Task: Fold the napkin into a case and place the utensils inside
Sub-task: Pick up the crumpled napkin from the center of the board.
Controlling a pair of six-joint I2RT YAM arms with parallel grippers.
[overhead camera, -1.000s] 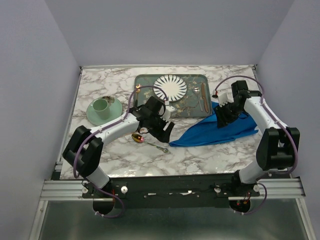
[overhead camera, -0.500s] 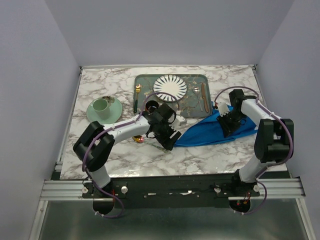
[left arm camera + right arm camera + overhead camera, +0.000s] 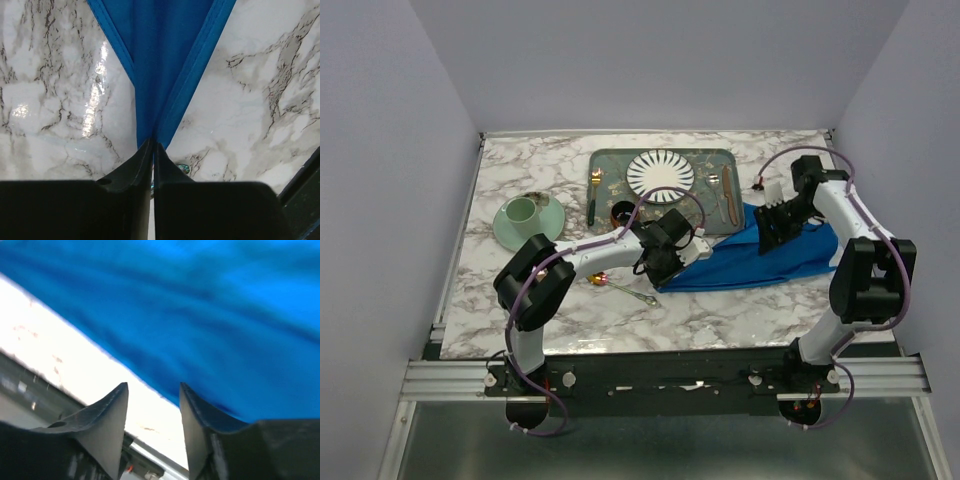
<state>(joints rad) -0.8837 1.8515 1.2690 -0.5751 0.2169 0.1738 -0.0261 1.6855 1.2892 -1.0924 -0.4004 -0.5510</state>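
We saw left gripper point(image 3: 152, 150) fingers pinched on corner of bright blue plain cloth napkin point(image 3: 165, 60), right gripper point(image 3: 152, 386) fingers parted, napkin just beyond tips

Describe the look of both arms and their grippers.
The left arm and right arm have white tubular links, chunky black joints and a thin purple cable looping alongside. The left gripper and right gripper carry matt black tapered fingers.
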